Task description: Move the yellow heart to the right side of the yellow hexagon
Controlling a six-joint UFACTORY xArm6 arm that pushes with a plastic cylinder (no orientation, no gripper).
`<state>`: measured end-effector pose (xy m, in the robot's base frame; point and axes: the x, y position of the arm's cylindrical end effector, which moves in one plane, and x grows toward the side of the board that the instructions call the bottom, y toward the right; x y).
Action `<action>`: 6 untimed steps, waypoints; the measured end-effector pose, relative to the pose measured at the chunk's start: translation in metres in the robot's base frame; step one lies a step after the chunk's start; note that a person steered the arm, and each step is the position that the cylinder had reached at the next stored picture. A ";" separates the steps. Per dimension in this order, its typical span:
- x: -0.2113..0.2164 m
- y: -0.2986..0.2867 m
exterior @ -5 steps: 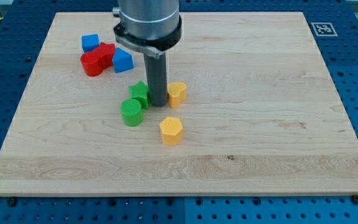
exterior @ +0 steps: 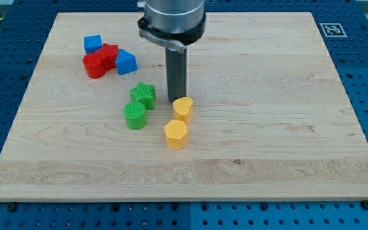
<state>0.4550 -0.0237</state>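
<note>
The yellow heart (exterior: 183, 108) lies near the board's middle, just above and slightly right of the yellow hexagon (exterior: 176, 134). The two are close, almost touching. My tip (exterior: 176, 100) stands right behind the heart's upper left edge, touching or nearly touching it. The dark rod rises from there to the grey arm body (exterior: 171, 19) at the view's top.
A green star (exterior: 143, 94) and a green cylinder (exterior: 135, 115) lie left of my tip. At the upper left sit two blue blocks (exterior: 93, 43) (exterior: 126, 62) and two red blocks (exterior: 94, 65) (exterior: 109, 54). The wooden board (exterior: 267, 128) lies on a blue perforated table.
My tip moved right and slightly up the view, away from the green star. The yellow heart shifted down toward the yellow hexagon.
</note>
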 end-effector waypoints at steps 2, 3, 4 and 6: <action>0.026 -0.008; 0.027 -0.007; 0.027 0.016; 0.027 0.028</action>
